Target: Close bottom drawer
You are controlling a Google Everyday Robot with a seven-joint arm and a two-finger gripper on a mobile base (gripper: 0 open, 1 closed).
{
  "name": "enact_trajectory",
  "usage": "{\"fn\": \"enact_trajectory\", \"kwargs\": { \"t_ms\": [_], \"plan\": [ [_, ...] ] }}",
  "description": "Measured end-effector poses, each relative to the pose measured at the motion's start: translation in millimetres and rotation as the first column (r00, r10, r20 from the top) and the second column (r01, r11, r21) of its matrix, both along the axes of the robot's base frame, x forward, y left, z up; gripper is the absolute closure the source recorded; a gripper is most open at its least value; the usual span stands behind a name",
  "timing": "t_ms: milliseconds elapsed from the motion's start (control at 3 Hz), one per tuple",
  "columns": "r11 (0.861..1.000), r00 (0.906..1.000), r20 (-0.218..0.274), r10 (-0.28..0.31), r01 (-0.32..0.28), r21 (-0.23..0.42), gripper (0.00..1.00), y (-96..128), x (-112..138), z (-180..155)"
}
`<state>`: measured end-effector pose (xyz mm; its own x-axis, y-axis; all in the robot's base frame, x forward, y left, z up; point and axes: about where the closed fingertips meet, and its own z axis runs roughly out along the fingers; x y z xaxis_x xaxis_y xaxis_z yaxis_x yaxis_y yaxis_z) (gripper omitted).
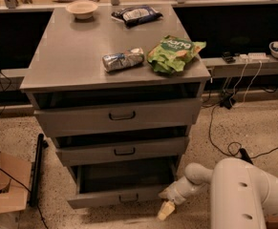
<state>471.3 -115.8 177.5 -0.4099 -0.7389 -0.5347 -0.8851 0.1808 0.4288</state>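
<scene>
The bottom drawer [122,196] is found partly open at the foot of the cabinet [71,56]. The gripper [168,208] is positioned just beside its right front corner; its aperture cannot be determined. A square, steady inward push is advised.
</scene>
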Motion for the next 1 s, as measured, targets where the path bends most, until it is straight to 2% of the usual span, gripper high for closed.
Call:
{"fn": "enact_trajectory", "kwargs": {
  "t_ms": [333,667,1000],
  "plan": [
    [0.999,0.9991,-0.01,0.041,-0.041,0.007,0.39,17,9,-28],
    [0.995,0.9939,-0.051,0.098,-0.096,0.031,0.7,36,5,-60],
    [0.995,0.9939,-0.051,0.098,-0.096,0.031,0.93,36,4,-59]
  ]
}}
